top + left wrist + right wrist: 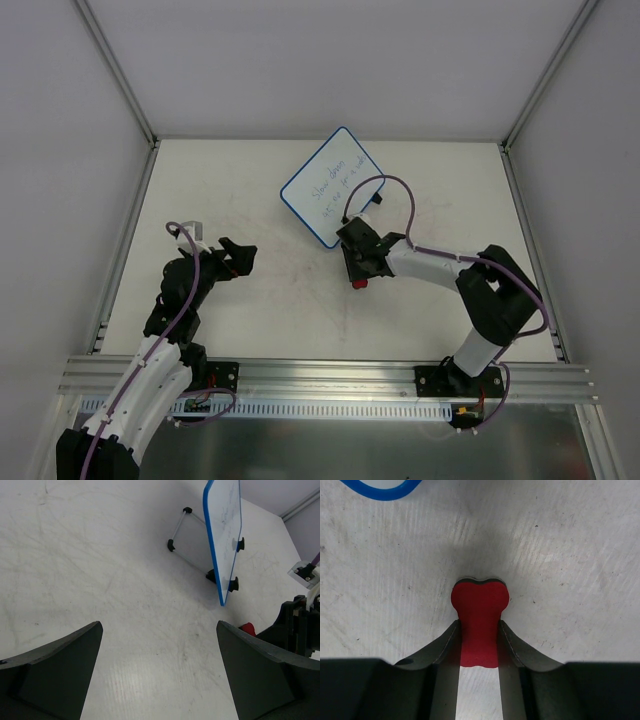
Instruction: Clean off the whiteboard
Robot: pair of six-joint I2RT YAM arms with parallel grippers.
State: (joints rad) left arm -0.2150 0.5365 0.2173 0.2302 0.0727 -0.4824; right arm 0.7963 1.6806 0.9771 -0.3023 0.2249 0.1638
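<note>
While right hand pinches eraser, left hand spread, blue-rimmed whiteboard (written on) propped.

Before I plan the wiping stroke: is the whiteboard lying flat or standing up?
Standing, tilted. In the left wrist view the whiteboard rises off the table on its edge, a wire stand propping it behind.

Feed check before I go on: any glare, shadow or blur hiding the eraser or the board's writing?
Top external: even light, no glare; the writing on the whiteboard shows but is too small to read. Left wrist: the board casts a soft shadow on the table beside it, nothing hidden. Right wrist: sharp on the red eraser gripped by the right gripper, a soft shadow just beyond it.
</note>
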